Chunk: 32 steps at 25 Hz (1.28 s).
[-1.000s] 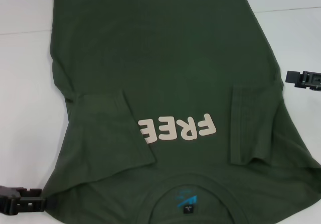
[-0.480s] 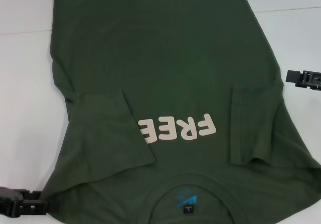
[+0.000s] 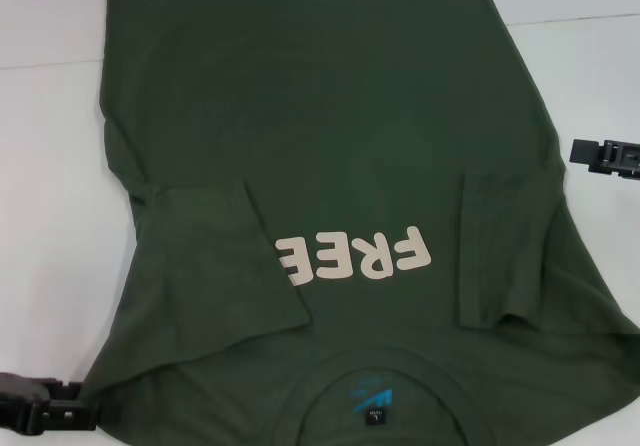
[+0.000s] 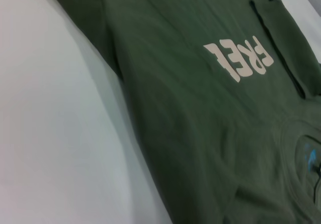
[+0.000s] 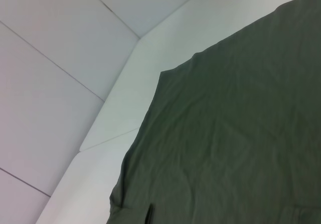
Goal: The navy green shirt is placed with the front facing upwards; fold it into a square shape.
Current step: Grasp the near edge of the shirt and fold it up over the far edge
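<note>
On the white table [image 3: 50, 166], from the head view, the shirt [image 3: 330, 116] lies spread face up, both sleeves folded inward beside the "FREE" print [image 3: 355, 256], collar nearest the robot. The left gripper [image 3: 45, 413] sits at the shirt's near left shoulder edge (I cannot tell how its fingers stand); the right gripper [image 3: 605, 156] hovers just off the shirt's right side, fingers likewise unreadable.

Left wrist view: shirt [image 4: 190, 108], print [image 4: 241, 58], bare table [image 4: 50, 133].

Right wrist view: the shirt's hem corner [image 5: 165, 76] on the table [image 5: 125, 83].
</note>
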{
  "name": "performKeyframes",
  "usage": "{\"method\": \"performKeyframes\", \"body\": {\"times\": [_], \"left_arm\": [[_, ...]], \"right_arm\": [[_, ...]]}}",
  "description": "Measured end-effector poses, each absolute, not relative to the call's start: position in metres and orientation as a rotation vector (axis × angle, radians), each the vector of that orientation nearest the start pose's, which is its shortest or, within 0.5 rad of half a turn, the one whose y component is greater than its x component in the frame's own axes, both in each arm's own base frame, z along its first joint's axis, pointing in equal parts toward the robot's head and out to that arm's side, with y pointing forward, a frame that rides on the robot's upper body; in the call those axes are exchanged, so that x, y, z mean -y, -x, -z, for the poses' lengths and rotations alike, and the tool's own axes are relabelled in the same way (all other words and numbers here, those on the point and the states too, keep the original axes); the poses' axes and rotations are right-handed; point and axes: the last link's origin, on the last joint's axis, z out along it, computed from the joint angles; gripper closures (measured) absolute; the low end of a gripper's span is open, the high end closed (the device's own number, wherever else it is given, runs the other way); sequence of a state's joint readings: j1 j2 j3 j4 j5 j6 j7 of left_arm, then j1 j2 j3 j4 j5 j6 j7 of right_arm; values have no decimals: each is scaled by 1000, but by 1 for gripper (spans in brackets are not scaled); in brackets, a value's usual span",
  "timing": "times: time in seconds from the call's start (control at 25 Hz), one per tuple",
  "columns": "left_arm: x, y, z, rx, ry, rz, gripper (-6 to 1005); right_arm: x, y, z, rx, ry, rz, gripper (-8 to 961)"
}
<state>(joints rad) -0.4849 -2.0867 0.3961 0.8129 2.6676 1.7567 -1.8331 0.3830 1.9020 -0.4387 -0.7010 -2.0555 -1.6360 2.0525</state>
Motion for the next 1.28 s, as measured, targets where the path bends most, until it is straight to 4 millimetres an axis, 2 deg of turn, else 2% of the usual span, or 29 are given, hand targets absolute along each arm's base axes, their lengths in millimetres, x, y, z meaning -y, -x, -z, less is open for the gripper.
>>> {"method": "performKeyframes", "body": {"times": [0.36,0.76,1.0,1.28], "left_arm": [[-269,335,-23,1515,2641,130,331],[-270,335,-20,1514,2646,123,788],[-270,335,-19,1512,2650,122,983],[-271,334,-20,1502,2652,126,983]], "right_arm": [[-300,-346,-109,-1562,2164,-804,70],[-300,-346,-109,-1564,2164,-805,70],[-300,-346,-109,-1564,2165,-806,69],[-300,-346,-109,-1561,2165,-805,70]]}}
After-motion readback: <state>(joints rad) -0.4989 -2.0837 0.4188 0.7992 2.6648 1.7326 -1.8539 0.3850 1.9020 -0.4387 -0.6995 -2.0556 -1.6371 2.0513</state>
